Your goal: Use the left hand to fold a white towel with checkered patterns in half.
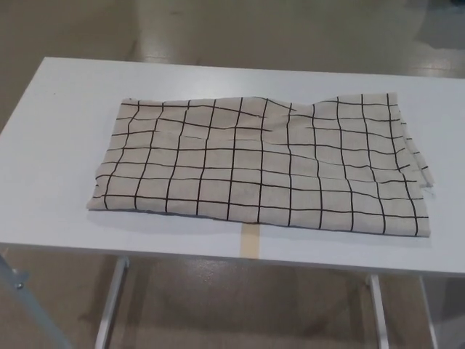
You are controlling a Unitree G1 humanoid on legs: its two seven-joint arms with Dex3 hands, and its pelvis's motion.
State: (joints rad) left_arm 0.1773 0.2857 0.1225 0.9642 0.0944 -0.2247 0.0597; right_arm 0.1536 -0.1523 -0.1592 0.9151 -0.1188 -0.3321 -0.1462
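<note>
Metal legs (112,302) carry the white worktop (58,145); on it a beige towel (261,163) with black grid lines lies flat, slightly rumpled. Neither robot hand shows, so their state is unknown.

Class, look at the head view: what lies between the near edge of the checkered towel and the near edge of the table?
In the head view, a short strip of tan tape lies there, running from under the towel to the edge of the table. Otherwise that stretch is bare.

White table (51,145), checked towel (261,163) lying flat, tape strip (250,240)
</note>
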